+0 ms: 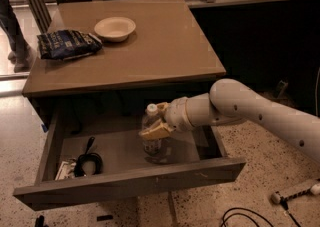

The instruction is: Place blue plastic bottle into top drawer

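Note:
The blue plastic bottle [151, 143], clear with a white cap, stands upright inside the open top drawer [125, 181], right of its middle. My gripper [156, 120] reaches in from the right, its tan fingers [156, 130] around the bottle's upper body. The bottle's base appears to rest on the drawer floor. The white arm comes in from the lower right over the drawer's right wall.
A dark blue snack bag [67, 44] and a cream bowl [115, 27] lie on the tabletop [165, 51] at the back left. A black cable coil [87, 162] and small items lie in the drawer's left part. A person's legs stand at far left. Cables lie on the floor.

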`<state>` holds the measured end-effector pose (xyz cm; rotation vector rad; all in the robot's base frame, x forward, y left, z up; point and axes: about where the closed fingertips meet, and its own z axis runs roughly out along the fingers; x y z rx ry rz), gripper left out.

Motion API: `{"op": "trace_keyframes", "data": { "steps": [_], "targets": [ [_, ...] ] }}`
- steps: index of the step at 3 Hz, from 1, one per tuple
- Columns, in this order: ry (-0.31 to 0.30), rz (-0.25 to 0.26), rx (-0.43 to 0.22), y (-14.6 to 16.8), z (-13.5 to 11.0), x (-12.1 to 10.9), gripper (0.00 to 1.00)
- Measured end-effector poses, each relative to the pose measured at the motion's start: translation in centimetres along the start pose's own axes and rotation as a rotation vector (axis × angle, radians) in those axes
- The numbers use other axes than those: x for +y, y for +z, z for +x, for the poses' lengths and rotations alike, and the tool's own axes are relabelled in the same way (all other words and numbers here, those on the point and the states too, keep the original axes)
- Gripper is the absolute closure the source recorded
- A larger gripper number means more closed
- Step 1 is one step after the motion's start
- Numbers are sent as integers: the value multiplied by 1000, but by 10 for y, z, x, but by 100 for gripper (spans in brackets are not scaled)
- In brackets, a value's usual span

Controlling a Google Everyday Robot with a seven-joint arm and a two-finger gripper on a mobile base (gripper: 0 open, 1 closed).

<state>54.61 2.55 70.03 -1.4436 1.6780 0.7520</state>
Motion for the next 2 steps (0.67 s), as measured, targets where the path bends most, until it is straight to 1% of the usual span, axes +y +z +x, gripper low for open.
{"op": "trace_keyframes", "data": {
  "steps": [1, 2],
  "targets": [
    [0, 0, 0, 0, 0, 0, 0],
    [0, 0, 0, 0, 0, 0, 0]
  ]
}}
